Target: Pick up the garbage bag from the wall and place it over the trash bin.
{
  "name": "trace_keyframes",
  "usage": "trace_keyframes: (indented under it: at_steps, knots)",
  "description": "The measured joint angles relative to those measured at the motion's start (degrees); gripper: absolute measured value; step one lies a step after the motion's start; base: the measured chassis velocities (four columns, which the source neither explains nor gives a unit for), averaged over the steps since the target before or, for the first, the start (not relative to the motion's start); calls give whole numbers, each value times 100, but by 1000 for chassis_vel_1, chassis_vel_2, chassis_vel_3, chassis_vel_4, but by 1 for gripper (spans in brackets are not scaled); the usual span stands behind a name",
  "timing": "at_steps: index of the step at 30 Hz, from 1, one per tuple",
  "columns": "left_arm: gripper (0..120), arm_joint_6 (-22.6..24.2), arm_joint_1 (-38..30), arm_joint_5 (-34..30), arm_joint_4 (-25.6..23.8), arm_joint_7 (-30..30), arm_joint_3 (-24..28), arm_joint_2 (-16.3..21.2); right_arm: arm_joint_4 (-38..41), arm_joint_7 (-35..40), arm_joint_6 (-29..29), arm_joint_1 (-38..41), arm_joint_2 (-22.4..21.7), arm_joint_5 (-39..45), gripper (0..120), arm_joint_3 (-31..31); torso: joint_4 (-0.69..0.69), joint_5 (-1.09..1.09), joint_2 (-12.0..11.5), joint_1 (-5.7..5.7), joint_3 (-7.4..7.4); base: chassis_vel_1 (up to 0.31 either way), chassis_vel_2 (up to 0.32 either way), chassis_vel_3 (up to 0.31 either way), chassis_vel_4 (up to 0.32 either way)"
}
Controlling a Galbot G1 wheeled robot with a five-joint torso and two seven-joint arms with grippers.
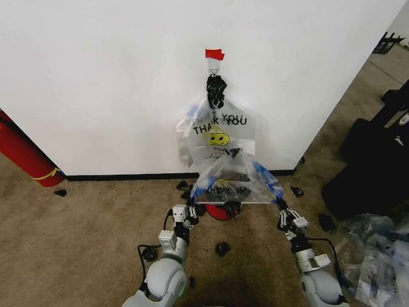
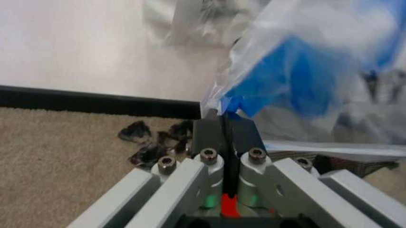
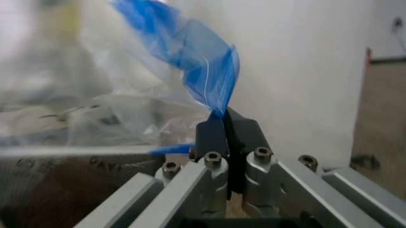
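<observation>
- The garbage bag (image 1: 238,179) is off the wall (image 1: 96,77) now. It hangs stretched between the two hands, in the lower middle of the head view, low over the carpet (image 1: 96,217).
- The left hand (image 1: 192,209) is clamped on one blue corner of the bag. In the left wrist view its two black fingers (image 2: 209,133) are pressed together, with the thin plastic coming out from between them.
- The right hand (image 1: 282,212) is clamped on the opposite blue corner. The right wrist view shows the same: fingers (image 3: 212,135) together and the blue film rising from them.
- The trash bin (image 1: 220,210) stands on the carpet just under the bag, near the black baseboard (image 1: 128,176). I see only its red lower band and a little of the dark mesh through the plastic.
- The clear bag with "THANK YOU" (image 1: 220,131) is hanging on the hook (image 1: 213,64) under the red tape (image 1: 215,54); it is not the one to move.
- My judgement: the picking part is done, and the bag is held wide above the bin. What remains is to lower the open mouth around the rim. I cannot tell if the mouth is really open.
</observation>
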Motion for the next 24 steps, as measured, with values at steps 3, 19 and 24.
trace_keyframes:
  at_steps: [3,19,24]
  knots:
    - [0,14,-61,1,96,-3,-2,-6,-194,-13,-32,149,103,232,0,-46,0,0,0,0,0,0,0,0,0]
    - [0,689,-399,-44,227,175,70,230,-690,201,-446,846,407,513,0,-165,0,-1,0,0,0,0,0,0,0]
    - [0,868,-436,-51,144,190,79,343,-710,290,-513,870,404,465,0,-166,0,-1,0,0,0,0,0,0,0]
